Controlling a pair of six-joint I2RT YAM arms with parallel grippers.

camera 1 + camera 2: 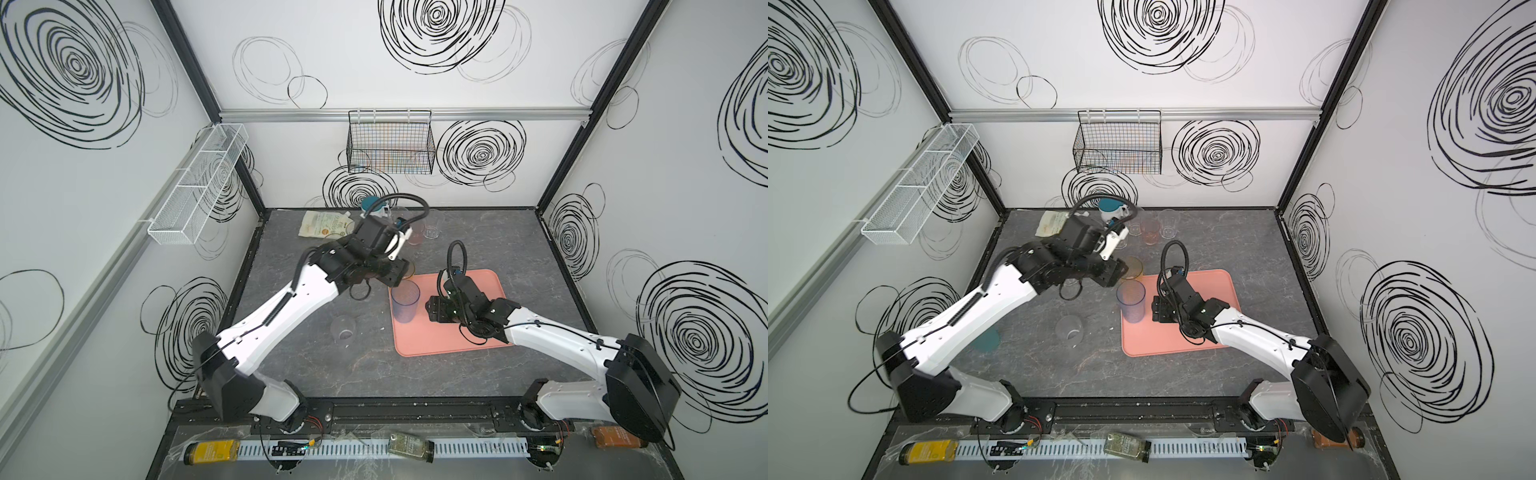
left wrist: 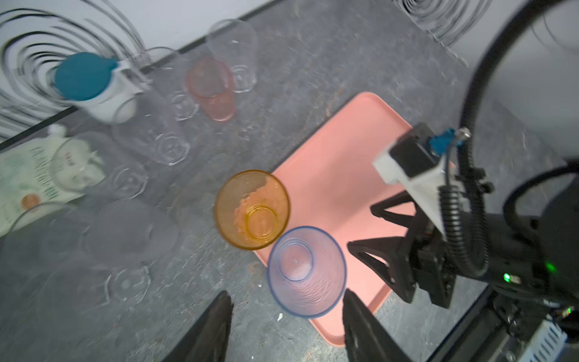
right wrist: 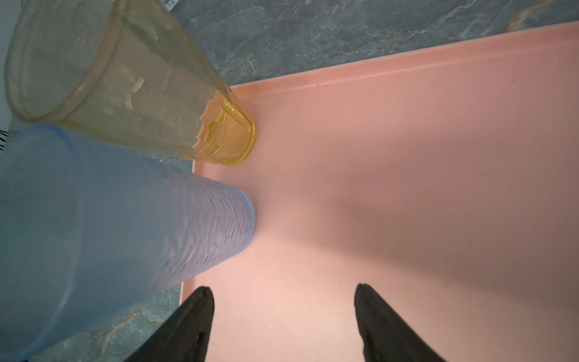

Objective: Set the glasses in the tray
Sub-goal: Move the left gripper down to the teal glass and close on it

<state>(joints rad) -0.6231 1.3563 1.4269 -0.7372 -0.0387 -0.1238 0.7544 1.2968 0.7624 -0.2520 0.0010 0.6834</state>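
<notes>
The salmon-pink tray (image 1: 440, 345) (image 1: 1167, 345) lies right of the table's middle. A ribbed blue glass (image 1: 405, 301) (image 2: 305, 272) (image 3: 125, 225) stands upright on the tray's left edge. An amber glass (image 1: 1133, 268) (image 2: 252, 210) (image 3: 131, 94) stands just behind it at the tray's corner. My left gripper (image 2: 286, 301) (image 1: 397, 279) hovers open over the blue glass's rim, gripping nothing. My right gripper (image 3: 283, 294) (image 1: 430, 309) is open low over the tray, right of the blue glass, with nothing between its fingers. More glasses stand off the tray: a pink glass (image 2: 213, 89) (image 1: 1149, 232) and several clear ones (image 2: 233, 53).
A white mug with a teal lid (image 1: 372, 205) (image 2: 91, 84) and a food pouch (image 1: 324, 224) sit at the back. A clear glass (image 1: 344, 328) stands left of the tray, a teal glass (image 1: 986, 340) under the left arm. Wire baskets (image 1: 390, 143) hang on the walls.
</notes>
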